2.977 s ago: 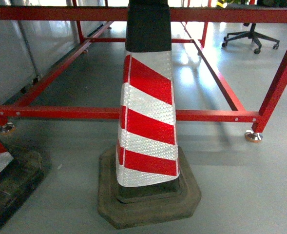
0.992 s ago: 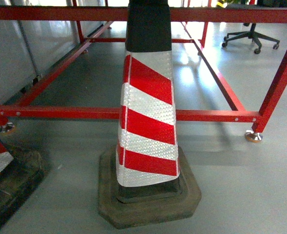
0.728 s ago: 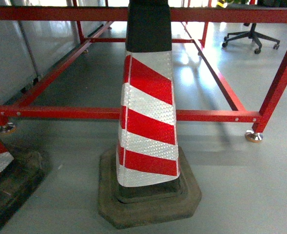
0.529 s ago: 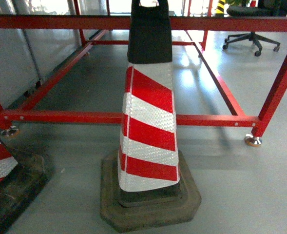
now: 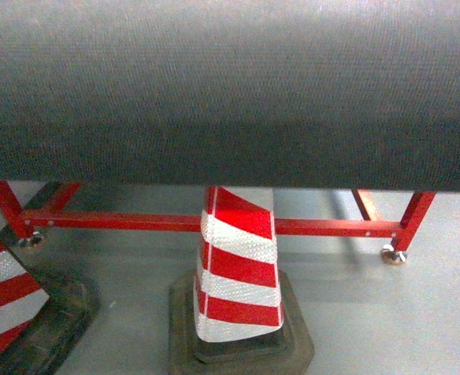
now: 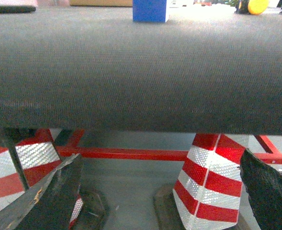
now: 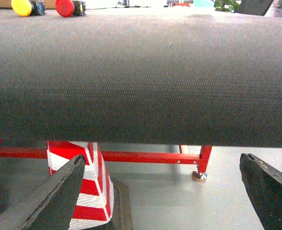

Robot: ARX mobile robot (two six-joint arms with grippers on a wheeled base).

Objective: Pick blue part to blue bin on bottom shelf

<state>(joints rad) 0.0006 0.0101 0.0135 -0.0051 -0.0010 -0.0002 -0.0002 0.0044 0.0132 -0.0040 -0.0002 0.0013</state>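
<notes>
Both end effectors are seen with fingers spread, nothing held: left end effector (image 6: 160, 191), right end effector (image 7: 162, 191). Beyond them a striped cone (image 5: 237, 273) and red frame (image 5: 323, 227) are seen under the dark bench (image 5: 230, 86). The blue part (image 6: 151, 10) is located on the bench's left side, well apart from the yellow (image 7: 22, 6) and red buttons (image 7: 64, 7).

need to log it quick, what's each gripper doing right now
Left gripper: open, holding nothing.
Right gripper: open, holding nothing.
</notes>
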